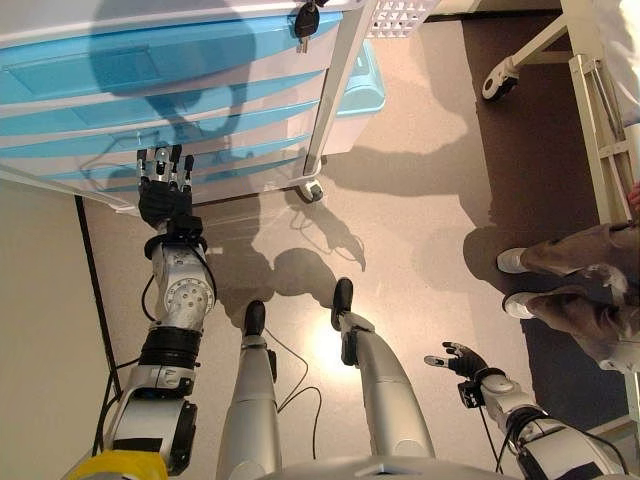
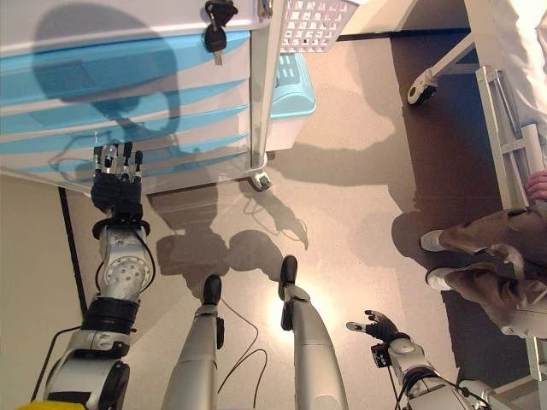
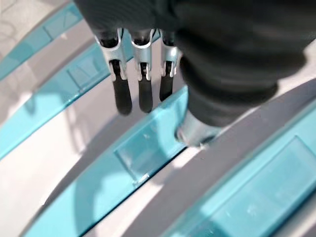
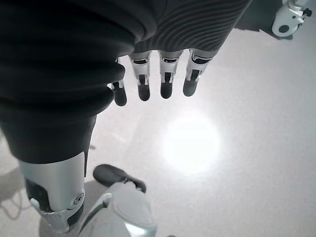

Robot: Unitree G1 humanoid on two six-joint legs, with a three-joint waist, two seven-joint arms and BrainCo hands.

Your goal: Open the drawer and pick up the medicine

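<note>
A white cart with several blue drawer fronts (image 1: pixel 160 110) stands ahead on the left; all drawers look closed. No medicine shows. My left hand (image 1: pixel 165 190) is raised against the lower drawers, fingers straight, tips at a blue drawer front (image 3: pixel 143 148) in the left wrist view, holding nothing. My right hand (image 1: pixel 458 360) hangs low at the right, fingers relaxed and empty over the floor (image 4: pixel 237 148).
A bunch of keys (image 1: pixel 305 18) hangs from the cart's top edge. A cart caster (image 1: pixel 312 190) sits on the floor. A blue bin (image 1: pixel 362 85) stands behind the cart. A person's legs and shoes (image 1: pixel 560 280) are at the right, beside a white frame on wheels (image 1: pixel 590 90).
</note>
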